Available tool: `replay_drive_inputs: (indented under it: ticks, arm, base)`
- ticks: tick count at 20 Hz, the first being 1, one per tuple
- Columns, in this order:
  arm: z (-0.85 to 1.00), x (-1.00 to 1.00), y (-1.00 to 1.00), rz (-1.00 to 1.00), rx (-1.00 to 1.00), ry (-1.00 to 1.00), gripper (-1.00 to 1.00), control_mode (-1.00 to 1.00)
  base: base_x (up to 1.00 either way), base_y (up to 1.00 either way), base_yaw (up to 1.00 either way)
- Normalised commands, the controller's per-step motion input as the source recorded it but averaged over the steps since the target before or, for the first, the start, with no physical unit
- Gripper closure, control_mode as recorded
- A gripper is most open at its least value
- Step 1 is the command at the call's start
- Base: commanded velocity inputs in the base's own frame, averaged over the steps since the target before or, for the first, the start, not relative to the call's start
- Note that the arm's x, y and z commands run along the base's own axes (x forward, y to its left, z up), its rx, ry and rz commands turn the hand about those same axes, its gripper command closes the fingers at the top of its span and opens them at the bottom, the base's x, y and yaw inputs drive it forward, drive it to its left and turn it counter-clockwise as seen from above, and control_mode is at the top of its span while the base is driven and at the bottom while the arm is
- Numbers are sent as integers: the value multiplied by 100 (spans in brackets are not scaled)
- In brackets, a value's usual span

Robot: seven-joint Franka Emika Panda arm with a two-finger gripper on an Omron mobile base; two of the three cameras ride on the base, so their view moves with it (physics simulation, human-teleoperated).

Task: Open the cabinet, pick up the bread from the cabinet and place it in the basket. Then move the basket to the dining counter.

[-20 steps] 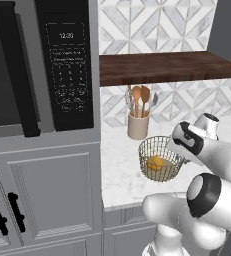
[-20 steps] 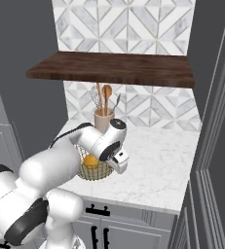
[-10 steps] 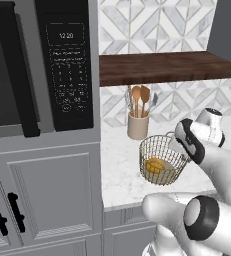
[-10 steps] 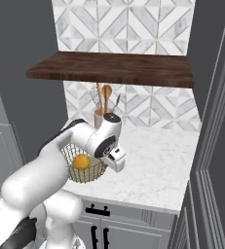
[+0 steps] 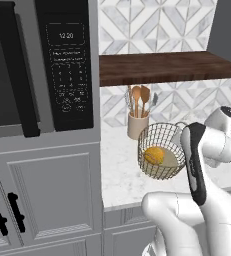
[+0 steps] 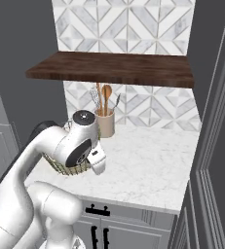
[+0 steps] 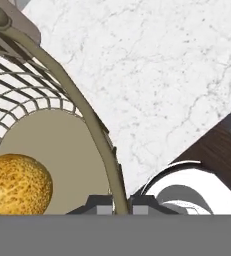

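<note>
The wire basket (image 5: 160,146) hangs a little above the white marble counter (image 5: 121,176), held by its right rim. The golden bread (image 5: 154,155) lies inside on the basket floor. In the hand view my gripper (image 7: 121,206) is shut on the thick basket rim (image 7: 82,107), which runs up between the two fingertips, and the bread (image 7: 16,184) shows at lower left. From the right base view only a strip of basket (image 6: 65,168) peeks out under my forearm.
A beige cup of wooden spoons (image 5: 137,124) stands at the wall behind the basket, under a dark wooden shelf (image 5: 162,67). A microwave (image 5: 67,65) and grey cabinet doors (image 5: 47,195) are to the left. Open counter (image 6: 148,163) lies to the right.
The arm has swung left and toward the base with the basket in its grip. The basket has risen slightly off the counter, with the bread still inside.
</note>
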Motion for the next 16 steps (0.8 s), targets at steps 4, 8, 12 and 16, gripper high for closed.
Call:
replay_drive_inputs:
  ticks: [4, 8, 12, 16]
  arm:
    - [73, -43, 17, -29, 0, -2, 100, -100]
    - [57, -35, 0, -22, 1, 0, 100, -100]
    - [58, -54, 0, -18, 1, -1, 100, -100]
    - [0, 0, 0, 0, 0, 0, 100, 100]
  base:
    - [0, 0, 0]
    - [0, 0, 0]
    - [0, 0, 0]
    - [-67, -1, -7]
